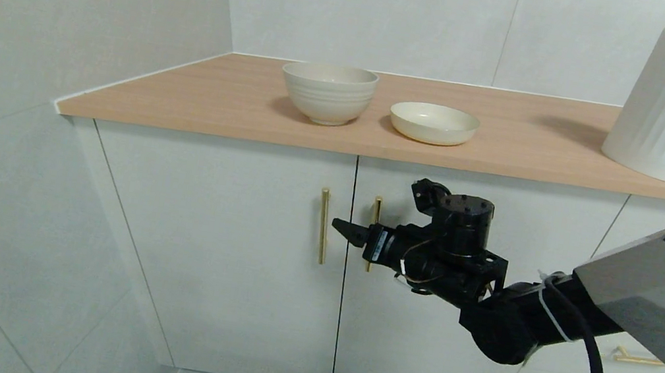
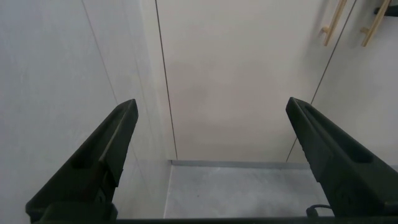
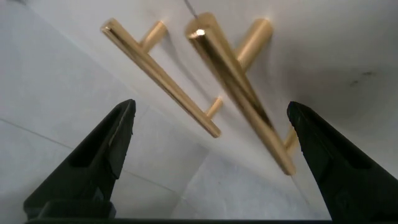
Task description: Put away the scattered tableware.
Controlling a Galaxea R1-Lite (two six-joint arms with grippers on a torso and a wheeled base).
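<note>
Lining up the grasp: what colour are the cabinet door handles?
The handles are gold, best in right wrist view.

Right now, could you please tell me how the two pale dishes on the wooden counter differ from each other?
The bowl is deep and tall with ridged sides; the dish is shallow, low and smooth. The bowl is a greyer beige, the dish a warmer cream. Both sit upright on the counter, side by side but apart.
</note>
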